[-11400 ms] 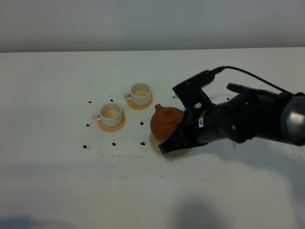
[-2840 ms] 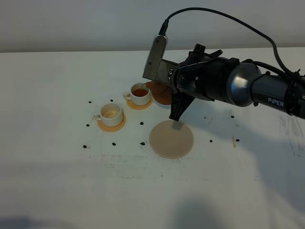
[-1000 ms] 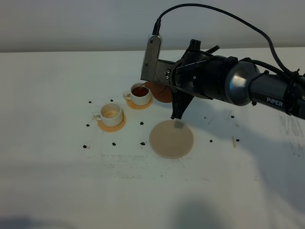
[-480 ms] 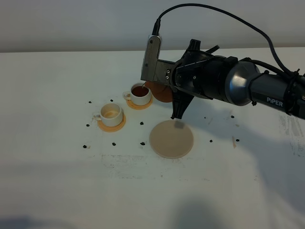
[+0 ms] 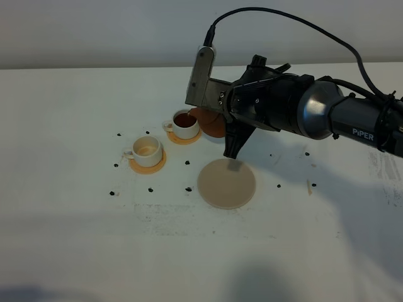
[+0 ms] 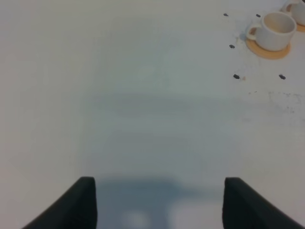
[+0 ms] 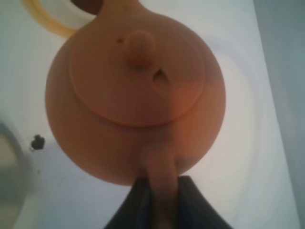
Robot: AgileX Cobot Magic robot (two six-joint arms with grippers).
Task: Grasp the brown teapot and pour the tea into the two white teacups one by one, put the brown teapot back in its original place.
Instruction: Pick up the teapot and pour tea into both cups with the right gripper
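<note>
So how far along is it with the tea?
Partway. The right tool holds the reddish-brown clay teapot tipped at the farther small white cup, which shows dark tea. The nearer white cup looks unfilled, and the pale beige round coaster lies bare, awaiting the teapot.

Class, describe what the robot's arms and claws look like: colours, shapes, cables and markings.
The right arm is glossy black with bulky rounded joints and white PiPER lettering. A grey rectangular bracket sits at its wrist, with a black cable arcing from it. The left claw and right claw show dark fingers.
</note>
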